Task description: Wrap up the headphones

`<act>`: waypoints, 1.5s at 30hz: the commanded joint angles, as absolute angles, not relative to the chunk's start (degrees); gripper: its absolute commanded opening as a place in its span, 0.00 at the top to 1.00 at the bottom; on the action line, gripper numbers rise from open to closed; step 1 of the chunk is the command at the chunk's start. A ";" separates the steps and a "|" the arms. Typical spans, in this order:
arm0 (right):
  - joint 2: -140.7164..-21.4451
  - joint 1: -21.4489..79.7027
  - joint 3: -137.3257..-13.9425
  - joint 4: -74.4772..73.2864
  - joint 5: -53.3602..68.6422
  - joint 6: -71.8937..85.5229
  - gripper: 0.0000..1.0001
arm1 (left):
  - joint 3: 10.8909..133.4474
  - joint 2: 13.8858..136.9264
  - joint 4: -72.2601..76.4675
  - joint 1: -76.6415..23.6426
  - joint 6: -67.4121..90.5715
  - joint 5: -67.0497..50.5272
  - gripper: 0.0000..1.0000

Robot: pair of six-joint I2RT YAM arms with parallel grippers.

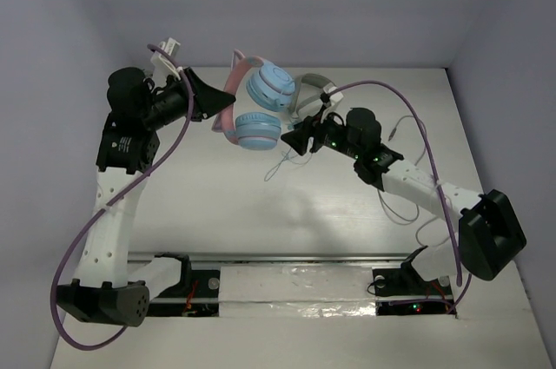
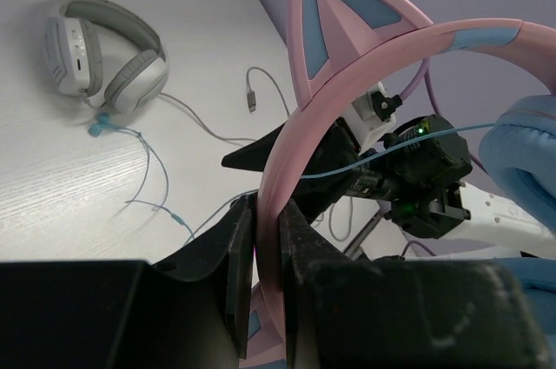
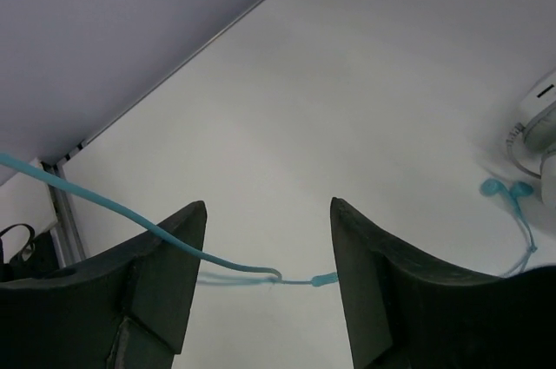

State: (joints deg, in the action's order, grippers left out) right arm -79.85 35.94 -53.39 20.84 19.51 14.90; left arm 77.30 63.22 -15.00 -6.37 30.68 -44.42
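Note:
The headphones [image 1: 271, 87] have light-blue ear cups and a pink headband with cat ears [image 2: 339, 30], and are held off the table at the back centre. My left gripper [image 1: 228, 105] is shut on the pink headband [image 2: 271, 161], which stands pinched between its fingers [image 2: 239, 247]. The thin light-blue cable [image 1: 280, 165] hangs from the cups down to the table. My right gripper [image 1: 294, 143] is open just right of the cups. In the right wrist view the cable [image 3: 234, 265] crosses the gap between its spread fingers [image 3: 165, 273], its earbud end [image 3: 323, 280] lying on the table.
White and grey headphones [image 1: 308, 89] lie behind the right gripper and show in the left wrist view [image 2: 104, 56]. Their grey cable [image 1: 408, 139] trails right across the table. Walls close the back and both sides.

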 commanded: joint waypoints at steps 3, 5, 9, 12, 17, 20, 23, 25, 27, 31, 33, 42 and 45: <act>-80.77 35.68 -51.86 30.31 22.41 17.75 0.42 | 81.39 60.29 -9.23 -6.94 35.76 -47.02 1.00; -81.38 35.68 -50.89 33.30 22.76 19.24 0.47 | 80.95 60.21 -7.13 -6.94 37.08 -47.72 1.00; -82.70 35.68 -51.24 35.24 23.03 21.70 0.82 | 77.97 59.68 -3.52 -6.94 40.69 -47.46 1.00; -82.27 35.68 -50.11 37.96 22.76 24.52 0.99 | 73.59 58.98 2.53 -6.94 45.51 -47.64 1.00; -82.88 36.56 -49.74 38.68 20.32 27.16 1.00 | 65.75 58.27 16.05 -7.99 56.92 -46.59 1.00; -83.93 39.45 -50.54 36.13 17.07 26.90 1.00 | 61.88 58.18 22.47 -9.93 61.16 -44.13 1.00; -83.07 40.25 -50.98 33.58 13.81 26.20 1.00 | 59.24 58.10 25.66 -11.07 65.13 -42.80 1.00; -80.35 40.25 -50.19 32.09 11.53 25.40 1.00 | 62.65 58.01 18.85 -11.07 56.56 -38.97 1.00; -74.66 40.25 -48.26 29.89 6.78 24.17 1.00 | 67.65 58.18 5.23 -11.07 47.77 -35.35 1.00; -70.23 40.25 -52.10 21.20 -0.95 20.14 1.00 | 63.12 55.29 2.02 -11.07 42.62 -39.60 1.00; -71.62 40.25 -57.27 15.75 -3.42 17.67 1.00 | 58.22 53.71 6.48 -11.07 46.48 -43.66 1.00; -80.42 40.25 -60.56 17.48 4.12 19.33 1.00 | 54.23 51.32 19.50 -11.07 58.86 -47.73 1.00; -80.42 40.95 -57.05 20.82 6.06 21.09 1.00 | 53.44 52.64 24.51 -11.07 61.34 -45.01 1.00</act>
State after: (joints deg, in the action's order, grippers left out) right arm -80.86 40.23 -58.81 17.61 3.01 19.70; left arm 53.19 52.93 12.14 -11.03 55.16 -45.71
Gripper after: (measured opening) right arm 0.017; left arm 0.101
